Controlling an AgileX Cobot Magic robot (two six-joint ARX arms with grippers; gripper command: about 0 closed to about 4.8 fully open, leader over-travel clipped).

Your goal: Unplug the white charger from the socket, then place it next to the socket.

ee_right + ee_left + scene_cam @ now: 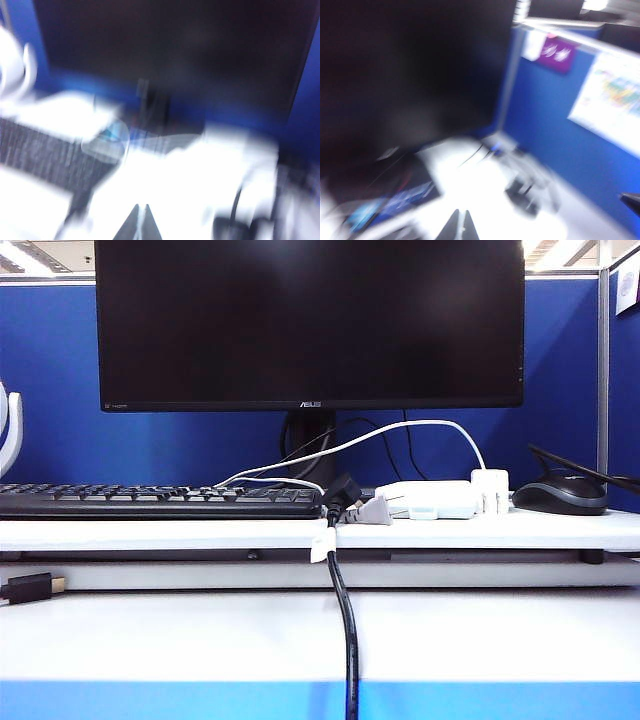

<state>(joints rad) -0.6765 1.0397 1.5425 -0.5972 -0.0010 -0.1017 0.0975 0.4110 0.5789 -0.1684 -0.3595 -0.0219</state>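
The white charger [490,489] stands upright just right of the socket [428,499], right of centre in the exterior view, cable arching back toward the left, so the unplugging looks done and the job near finished. The left gripper [460,226] and right gripper [138,221] show pressed together in their blurred wrist views, holding nothing. What's left, I'd judge, is parking both arms.

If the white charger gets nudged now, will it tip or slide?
The white charger stands upright beside the socket, so it probably tips easily. Its smooth shell looks slippery, and the arching cable may tug it back.
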